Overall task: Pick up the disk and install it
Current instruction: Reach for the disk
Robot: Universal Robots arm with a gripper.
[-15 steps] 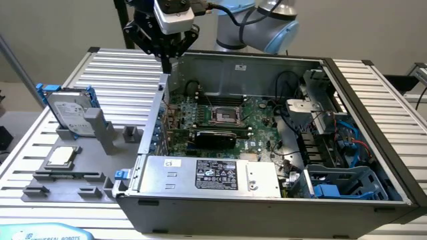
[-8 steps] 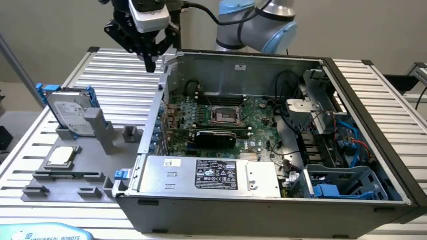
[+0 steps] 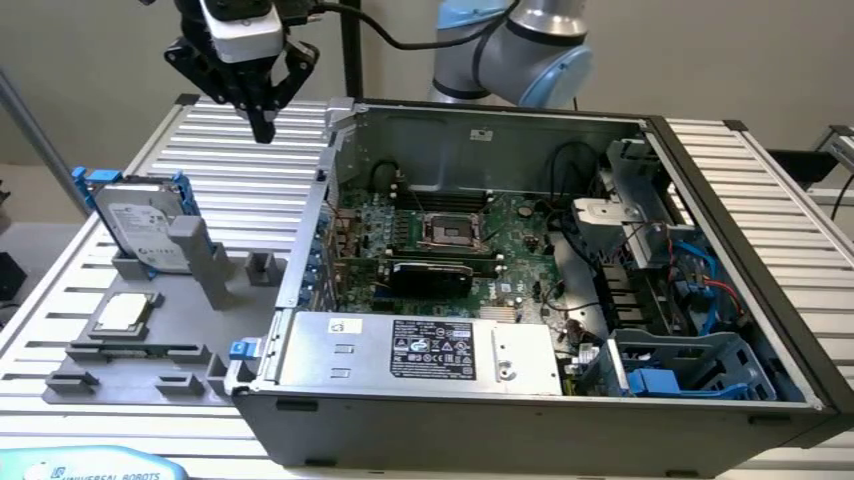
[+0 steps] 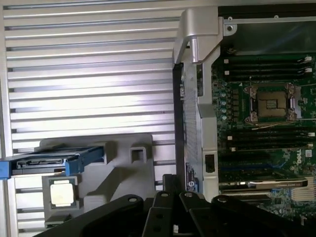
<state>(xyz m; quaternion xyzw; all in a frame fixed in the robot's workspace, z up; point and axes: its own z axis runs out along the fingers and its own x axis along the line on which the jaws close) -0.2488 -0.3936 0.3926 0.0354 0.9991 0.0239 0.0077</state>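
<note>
Above the slatted worktop, beside the open computer case, the hand hangs empty and pressed together; the disk stands upright in its grey holder, apart from it.

Silver disk, blue-framed, near-upright (white-labelled)

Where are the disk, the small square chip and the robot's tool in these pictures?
disk (image 3: 138,233), exterior view, on its white label.
small square chip (image 3: 120,312), exterior view, on its silver top face.
tool (image 3: 263,127), exterior view, at the tip where its shut fingers meet.
</note>
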